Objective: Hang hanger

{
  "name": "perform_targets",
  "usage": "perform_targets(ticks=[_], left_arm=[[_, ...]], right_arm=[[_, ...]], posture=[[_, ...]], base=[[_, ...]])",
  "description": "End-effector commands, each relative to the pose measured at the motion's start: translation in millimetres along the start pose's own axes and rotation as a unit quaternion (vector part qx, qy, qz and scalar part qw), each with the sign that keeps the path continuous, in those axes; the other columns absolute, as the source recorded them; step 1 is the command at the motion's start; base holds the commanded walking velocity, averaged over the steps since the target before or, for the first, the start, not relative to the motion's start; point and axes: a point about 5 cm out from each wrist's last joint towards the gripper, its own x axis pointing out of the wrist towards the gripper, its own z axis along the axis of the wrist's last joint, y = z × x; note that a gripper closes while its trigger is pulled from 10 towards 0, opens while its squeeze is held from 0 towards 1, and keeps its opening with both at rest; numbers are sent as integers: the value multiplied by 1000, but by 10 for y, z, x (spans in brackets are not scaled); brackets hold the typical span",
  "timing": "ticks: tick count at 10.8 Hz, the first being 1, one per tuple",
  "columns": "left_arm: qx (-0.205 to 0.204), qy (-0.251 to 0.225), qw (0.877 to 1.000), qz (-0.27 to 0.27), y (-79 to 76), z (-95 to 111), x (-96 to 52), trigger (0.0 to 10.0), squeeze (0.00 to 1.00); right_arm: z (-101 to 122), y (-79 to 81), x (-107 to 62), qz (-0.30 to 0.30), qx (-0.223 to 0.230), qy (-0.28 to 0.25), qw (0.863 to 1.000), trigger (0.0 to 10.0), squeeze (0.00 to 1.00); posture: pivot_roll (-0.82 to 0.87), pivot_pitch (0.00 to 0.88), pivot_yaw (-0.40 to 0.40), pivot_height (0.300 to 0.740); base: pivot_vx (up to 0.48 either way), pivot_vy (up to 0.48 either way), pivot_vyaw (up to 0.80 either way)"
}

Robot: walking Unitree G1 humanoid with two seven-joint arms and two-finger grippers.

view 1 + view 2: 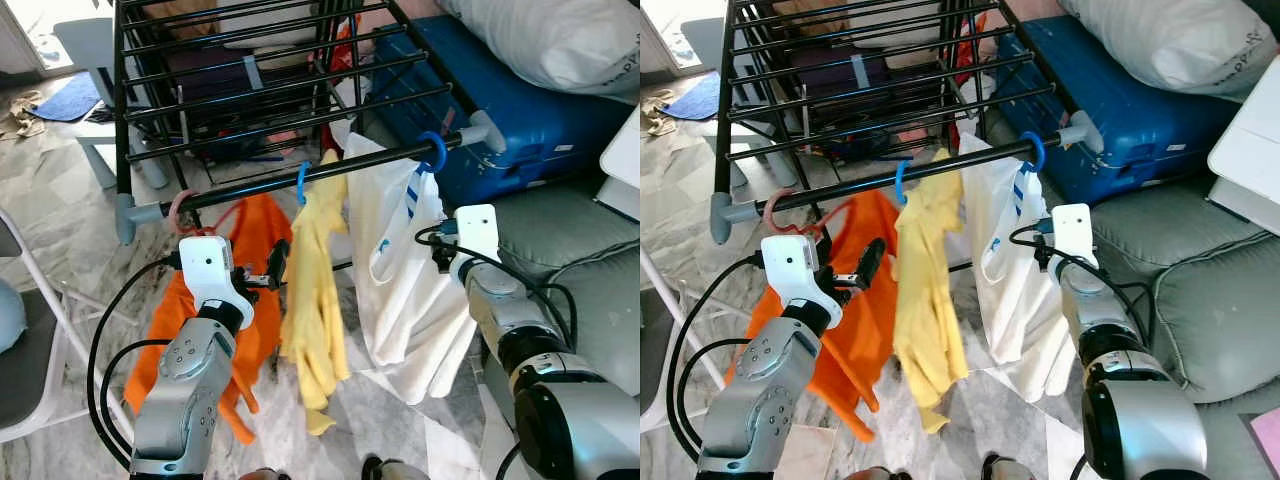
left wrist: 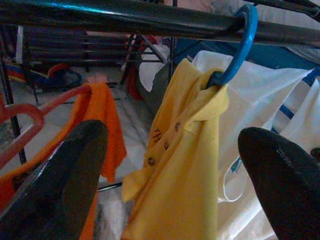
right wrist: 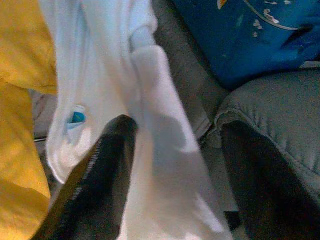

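Note:
A black rail [image 1: 250,190] at the front of the drying rack carries three hangers. A pink hook [image 1: 180,205] holds an orange garment [image 1: 255,240]. A blue hook [image 1: 302,182] holds a yellow shirt [image 1: 312,290]. Another blue hook [image 1: 433,150] holds a white garment [image 1: 400,290]. My left gripper [image 1: 276,264] is open just below the rail, between the orange garment and the yellow shirt, gripping nothing. My right gripper [image 3: 177,127] is open against the right side of the white garment, whose cloth hangs before its fingers.
A blue suitcase [image 1: 520,120] lies behind the rack's right end, with a white pillow [image 1: 560,40] on top. A grey sofa cushion [image 1: 590,260] is at my right. A folding chair [image 1: 30,340] stands at my left on the marble floor.

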Motion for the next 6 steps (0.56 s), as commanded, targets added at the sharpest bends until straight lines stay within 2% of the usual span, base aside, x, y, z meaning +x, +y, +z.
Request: perform_targets(ticks=[1, 6], left_arm=[[6, 2, 1000, 7, 26, -7, 0, 10000, 0], [10, 3, 1000, 6, 23, -5, 15, 10000, 0]], right_arm=[[0, 36, 5, 8, 6, 0, 1000, 0, 0], [24, 91, 7, 32, 25, -15, 999, 0, 0]], posture=[[-36, 105, 33, 740], [-34, 99, 33, 740]], base=[[0, 0, 0], [0, 0, 0]])
